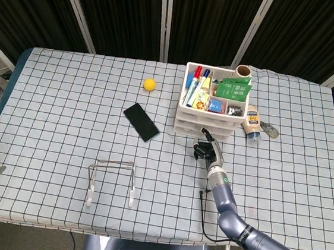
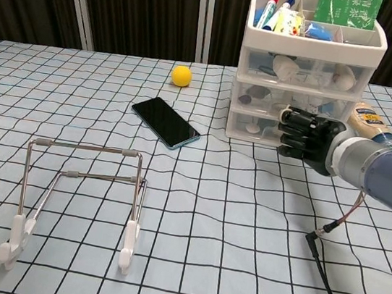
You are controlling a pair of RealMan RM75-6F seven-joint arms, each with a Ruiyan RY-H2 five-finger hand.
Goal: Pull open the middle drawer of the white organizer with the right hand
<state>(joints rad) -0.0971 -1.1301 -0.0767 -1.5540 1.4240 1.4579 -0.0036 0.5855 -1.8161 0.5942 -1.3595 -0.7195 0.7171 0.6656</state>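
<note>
Right hand (image 2: 306, 135), fingers curled in on nothing visible, sits directly before the white organizer (image 2: 309, 71), whose middle drawer (image 2: 301, 102) lies slightly above its knuckles.

The white organizer (image 2: 309, 82) is showing glossy white plastic on its frame and clear, see-through plastic on its drawer fronts. The tablecloth (image 1: 66, 120) is looking like matt woven cloth, wrinkling slightly. The phone (image 2: 165, 122) is gleaming with a smooth, glossy dark face. The wire stand (image 2: 79, 196) is shining as bare metal with white plastic tips. The right hand (image 2: 307, 135) is appearing in matt black plastic, its forearm in smooth satin grey. The yellow ball (image 2: 182, 75) is looking matt.
</note>
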